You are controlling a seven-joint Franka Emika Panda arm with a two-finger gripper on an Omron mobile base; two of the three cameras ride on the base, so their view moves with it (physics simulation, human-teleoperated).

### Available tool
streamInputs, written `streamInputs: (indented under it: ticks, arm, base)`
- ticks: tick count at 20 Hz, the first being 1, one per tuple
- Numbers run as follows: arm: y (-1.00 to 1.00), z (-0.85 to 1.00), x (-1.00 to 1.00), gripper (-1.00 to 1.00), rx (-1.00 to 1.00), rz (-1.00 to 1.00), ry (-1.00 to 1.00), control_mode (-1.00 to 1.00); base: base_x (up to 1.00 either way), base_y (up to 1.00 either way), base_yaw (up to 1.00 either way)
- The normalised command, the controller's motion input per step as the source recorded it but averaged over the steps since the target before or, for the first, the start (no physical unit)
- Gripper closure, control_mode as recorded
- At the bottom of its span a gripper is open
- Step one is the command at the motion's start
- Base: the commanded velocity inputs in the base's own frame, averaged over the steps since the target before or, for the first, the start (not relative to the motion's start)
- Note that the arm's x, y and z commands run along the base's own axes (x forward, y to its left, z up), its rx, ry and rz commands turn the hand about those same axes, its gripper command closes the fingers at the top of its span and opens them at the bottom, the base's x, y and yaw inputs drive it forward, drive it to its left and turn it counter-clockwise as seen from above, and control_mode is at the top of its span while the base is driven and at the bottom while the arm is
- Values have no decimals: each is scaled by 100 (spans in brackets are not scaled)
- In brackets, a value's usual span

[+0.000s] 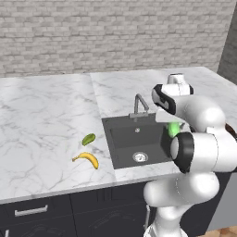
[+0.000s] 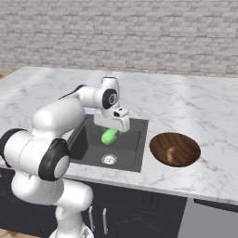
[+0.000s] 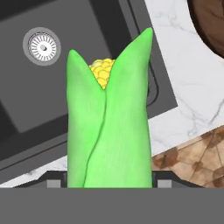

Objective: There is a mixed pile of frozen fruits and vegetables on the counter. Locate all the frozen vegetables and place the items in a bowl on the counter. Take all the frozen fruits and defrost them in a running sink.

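Pinched in the two-finger end effector (image 2: 113,131): a bright green corn cob in its husk (image 2: 109,136), hung above the dark grey recessed sink (image 2: 93,145). Off to its right on the white marble counter (image 2: 195,107), a round dark-brown wooden bowl (image 2: 186,144) holding a reddish-brown lump (image 2: 170,155). Well left, a yellow banana (image 1: 87,159) beside an olive-green oval (image 1: 88,139).

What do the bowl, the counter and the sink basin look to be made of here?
The bowl looks like dark brown wood with visible grain and a low sheen. The counter appears to be polished white marble with grey veins. The sink looks like matte dark grey composite or coated metal, with a shiny metal drain.
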Motion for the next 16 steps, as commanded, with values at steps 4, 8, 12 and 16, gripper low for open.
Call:
streamInputs:
  ticks: [4, 8, 12, 16]
  arm:
    - [-55, -2, -1, 100, 0, -4, -1, -100]
    - [-53, -1, -1, 100, -1, -5, 0, -100]
    - [-52, -5, 0, 100, 0, -5, 0, -100]
    - [-55, -8, 3, 100, 0, -3, 0, -100]
  base:
    - [0, 0, 0]
    - [0, 0, 0]
    - [0, 0, 0]
    - [0, 0, 0]
